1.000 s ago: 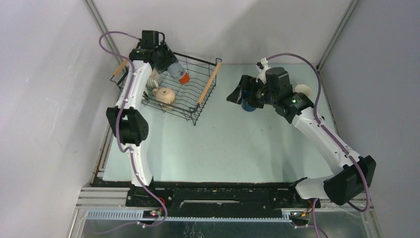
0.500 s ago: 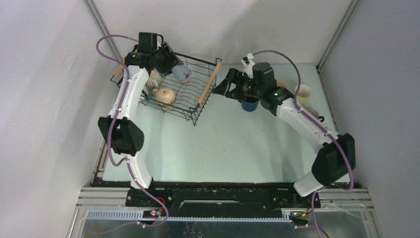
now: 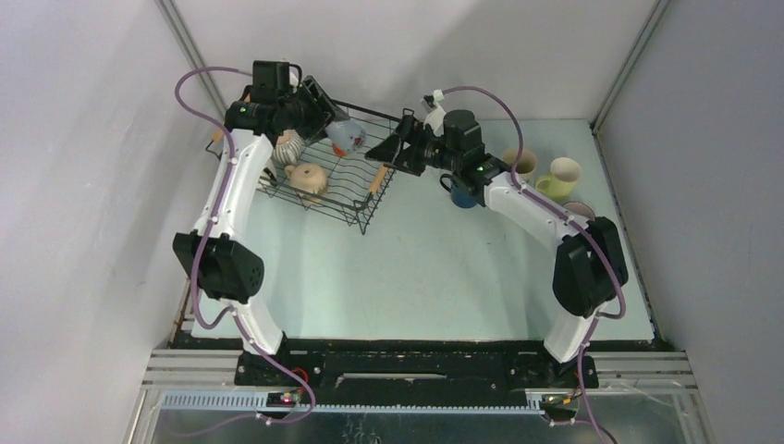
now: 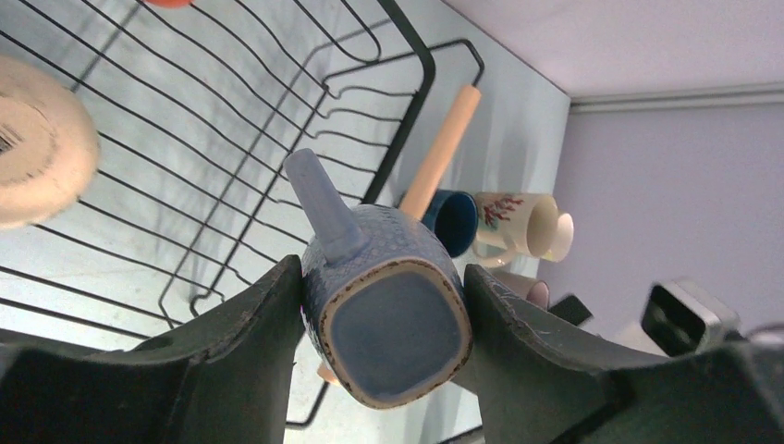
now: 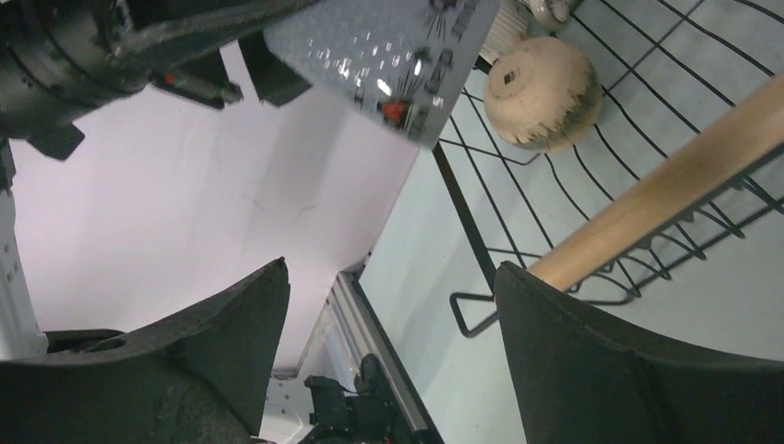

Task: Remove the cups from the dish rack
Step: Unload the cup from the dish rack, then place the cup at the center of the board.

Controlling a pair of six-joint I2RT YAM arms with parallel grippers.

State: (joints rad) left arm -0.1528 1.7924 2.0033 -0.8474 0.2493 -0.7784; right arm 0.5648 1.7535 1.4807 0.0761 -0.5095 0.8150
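Cups (image 3: 525, 165) stand in a loose group on the table (image 3: 416, 268) at its far right. You can pick out a navy cup (image 3: 462, 192) nearest the middle, a cream cup with a flower print (image 4: 513, 222), a pale yellow-green cup (image 3: 559, 178), and a mauve cup (image 3: 581, 210) half hidden behind the right arm. The dish rack (image 3: 356, 208) sits at the far left of the table, turned at an angle to its edges. Inside it you have a round cream cup (image 3: 308, 178) lying on the wires. A striped ribbed cup (image 3: 288, 145) is just beside that one, partly covered by the left arm. Your left gripper (image 3: 344, 137) is clamped on a blue-grey cup (image 4: 388, 296) and holds it in the air over the far part of the rack. In the left wrist view the fingers (image 4: 245, 342) press on two opposite sides of this cup, its base faces the camera and its handle points away. Your right gripper (image 5: 390, 277) hovers at the right edge of the rack, close to the held cup. Its jaws stand wide with nothing between them. The rack's wooden handle (image 5: 675, 176) runs past just beside the right-hand finger. From the right wrist view you cannot tell whether the two touch.
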